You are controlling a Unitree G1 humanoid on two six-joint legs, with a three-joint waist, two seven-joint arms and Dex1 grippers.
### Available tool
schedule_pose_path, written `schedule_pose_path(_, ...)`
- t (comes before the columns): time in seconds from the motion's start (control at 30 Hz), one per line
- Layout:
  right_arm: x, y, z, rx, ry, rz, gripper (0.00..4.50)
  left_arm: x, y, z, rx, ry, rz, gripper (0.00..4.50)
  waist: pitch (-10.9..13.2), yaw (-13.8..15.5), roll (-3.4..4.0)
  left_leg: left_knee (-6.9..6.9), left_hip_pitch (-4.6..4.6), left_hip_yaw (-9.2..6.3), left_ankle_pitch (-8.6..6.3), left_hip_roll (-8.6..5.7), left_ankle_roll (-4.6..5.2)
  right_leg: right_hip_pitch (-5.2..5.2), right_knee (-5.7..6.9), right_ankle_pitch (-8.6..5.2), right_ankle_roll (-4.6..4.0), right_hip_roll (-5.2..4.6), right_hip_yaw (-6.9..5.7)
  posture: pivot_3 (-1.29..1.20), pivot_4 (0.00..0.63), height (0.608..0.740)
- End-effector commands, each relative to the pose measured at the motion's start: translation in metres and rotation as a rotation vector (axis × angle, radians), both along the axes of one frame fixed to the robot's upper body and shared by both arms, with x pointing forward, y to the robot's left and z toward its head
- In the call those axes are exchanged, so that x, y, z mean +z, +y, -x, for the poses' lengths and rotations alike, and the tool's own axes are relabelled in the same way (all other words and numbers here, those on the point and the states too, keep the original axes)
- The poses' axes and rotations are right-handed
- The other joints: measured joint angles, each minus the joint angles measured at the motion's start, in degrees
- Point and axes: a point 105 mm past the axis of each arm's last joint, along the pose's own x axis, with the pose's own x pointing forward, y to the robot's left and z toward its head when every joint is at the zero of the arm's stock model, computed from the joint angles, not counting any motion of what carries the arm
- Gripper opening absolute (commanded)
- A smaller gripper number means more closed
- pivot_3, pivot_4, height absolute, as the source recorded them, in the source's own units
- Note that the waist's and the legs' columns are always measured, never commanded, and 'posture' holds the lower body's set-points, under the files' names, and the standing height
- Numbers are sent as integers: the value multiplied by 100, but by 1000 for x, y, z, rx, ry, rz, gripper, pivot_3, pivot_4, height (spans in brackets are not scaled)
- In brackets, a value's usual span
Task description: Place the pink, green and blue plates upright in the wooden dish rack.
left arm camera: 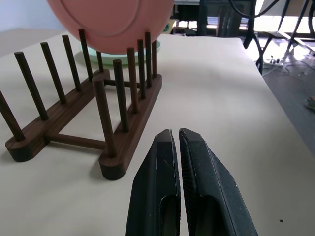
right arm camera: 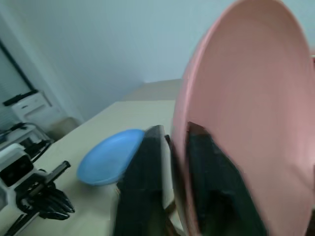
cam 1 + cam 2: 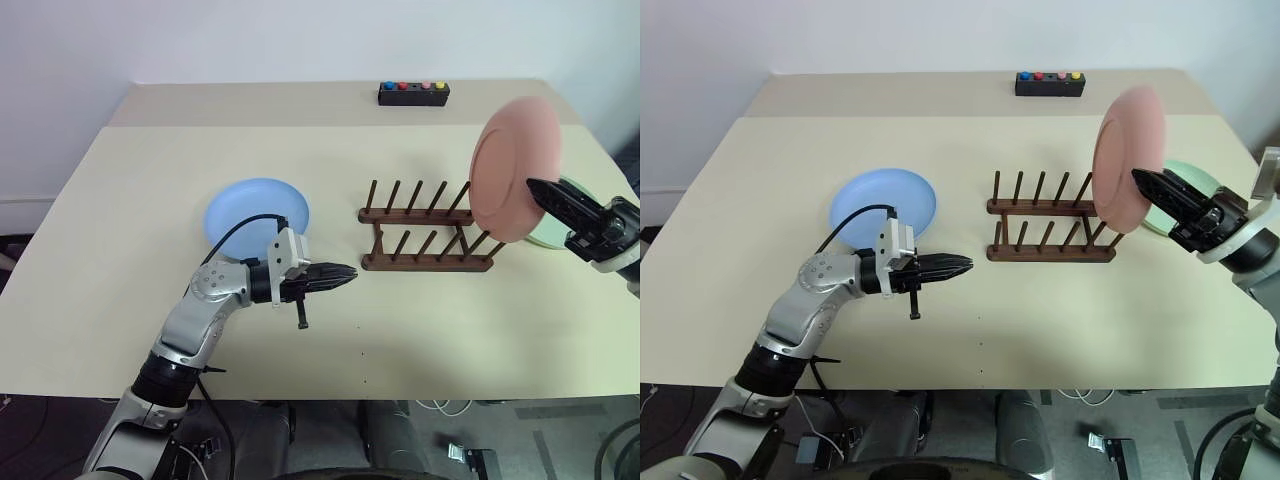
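The pink plate [image 3: 510, 165] is held upright at the right end of the wooden dish rack [image 3: 425, 262], its lower rim still above the rails. My right gripper [image 3: 540, 190] is at the plate's right rim; the grip itself is blurred in the right wrist view. Behind and to the right of the pink plate, the green plate [image 3: 1185, 180] lies flat on the table, mostly hidden. The blue plate [image 3: 257, 215] lies flat left of the rack. My left gripper [image 3: 348, 273] is shut and empty, hovering level between the blue plate and the rack, pointing at the rack's near rail.
A small black box with coloured buttons [image 3: 413, 93] sits at the far edge of the beige table [image 3: 120, 300]. The rack's slots hold nothing. A cable [image 3: 235, 235] arcs over the left arm near the blue plate.
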Motion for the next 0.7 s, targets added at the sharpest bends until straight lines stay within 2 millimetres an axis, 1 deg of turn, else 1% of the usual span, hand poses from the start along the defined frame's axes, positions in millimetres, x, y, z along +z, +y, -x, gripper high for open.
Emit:
schedule_pose_path(0.03, 9, -5, 3, -24, -44, -12, 2296, 8, -4, 3, -20, -39, 14, 151, 0, -2, 0, 0, 0, 0, 0, 0, 0, -1, 0, 0, 0, 0, 0, 0, 150, 740)
schedule_pose_path(0.1, 8, -7, 3, -35, -44, -9, 3399, 7, -4, 3, -21, -38, 13, 151, 0, -13, 1, -1, 0, 0, 0, 0, 0, -2, 0, 0, 0, 0, 0, 0, 150, 740)
schedule_pose_path(0.13, 8, -7, 2, -42, -45, -5, 3836, 7, -4, 3, -21, -38, 13, 151, 0, -13, 1, -2, 0, 0, 0, 0, 0, -2, 0, 0, 0, 0, 0, 0, 150, 740)
schedule_pose_path(0.17, 8, -8, 2, -46, -45, -3, 4433, 7, -5, 3, -21, -38, 12, 151, 0, -9, 1, -2, 0, 0, 0, 0, 0, -2, 1, 0, 0, 0, 0, 0, 150, 740)
schedule_pose_path(0.27, 9, -11, 2, -66, -51, 4, 4433, 7, -5, 3, -21, -41, 12, 151, 0, -6, 1, -1, 0, 0, 0, 0, 0, -1, 0, 0, 0, 0, 0, 0, 150, 740)
schedule_pose_path(0.43, 16, -25, 7, -148, -87, 63, 4433, 8, -4, 2, -14, -47, 14, 151, 0, 4, 1, 0, 0, 0, 0, 0, 0, -1, 0, 0, 0, 0, 0, 0, 150, 740)
schedule_pose_path(0.57, 20, -48, 15, -277, -111, 175, 4433, 7, -2, 3, -3, -42, 14, 151, -1, 4, 2, 0, 0, 1, 0, 0, 0, -1, 0, 0, 0, 0, 0, 0, 150, 740)
schedule_pose_path(0.63, 16, -58, 18, -319, -91, 234, 4433, 7, -1, 3, 0, -40, 13, 151, -1, 0, 2, -1, 0, 1, 0, 0, 0, -1, 0, 0, 0, 0, 0, 0, 150, 740)
schedule_pose_path(0.7, 7, -73, 19, -400, -54, 340, 4433, 7, 0, 3, 3, -39, 12, 151, -1, -2, 2, 0, 1, 1, 0, 0, 0, 0, 0, 0, 0, 0, 0, 0, 150, 740)
